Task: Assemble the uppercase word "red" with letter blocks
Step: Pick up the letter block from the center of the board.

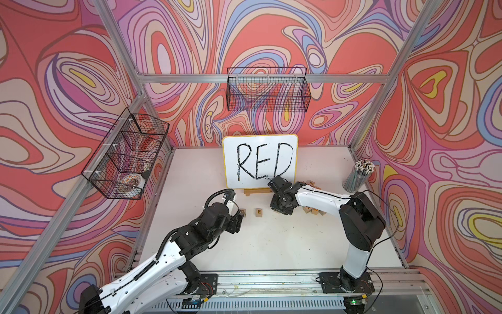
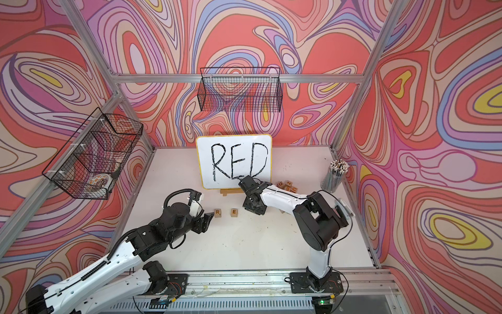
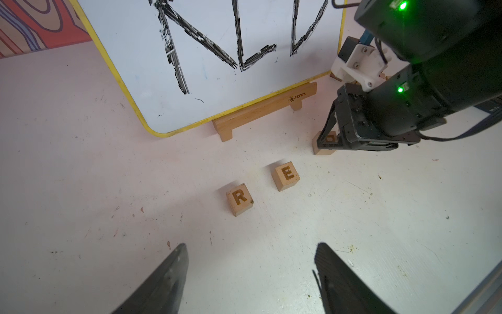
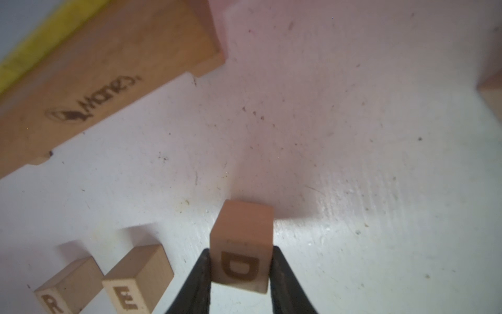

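Note:
Two letter blocks sit side by side on the white table in front of the board: R (image 3: 240, 199) (image 2: 217, 213) and E (image 3: 286, 176) (image 2: 234, 212). A third block, D (image 4: 240, 258) (image 3: 322, 148), is to the right of E with a wider gap. It looks to be a little above the table. My right gripper (image 4: 241, 248) (image 3: 328, 141) is shut on the D block, one finger on each side face. My left gripper (image 3: 251, 246) (image 2: 207, 217) is just left of the R block, open, with only bare table between its fingers.
The white board (image 1: 260, 160) with handwritten "RED" leans on a wooden stand (image 3: 264, 111) right behind the blocks. A heap of spare letter blocks (image 2: 288, 187) lies behind my right arm. A cup of pencils (image 1: 357, 176) stands far right. Wire baskets (image 1: 267, 89) hang on the walls.

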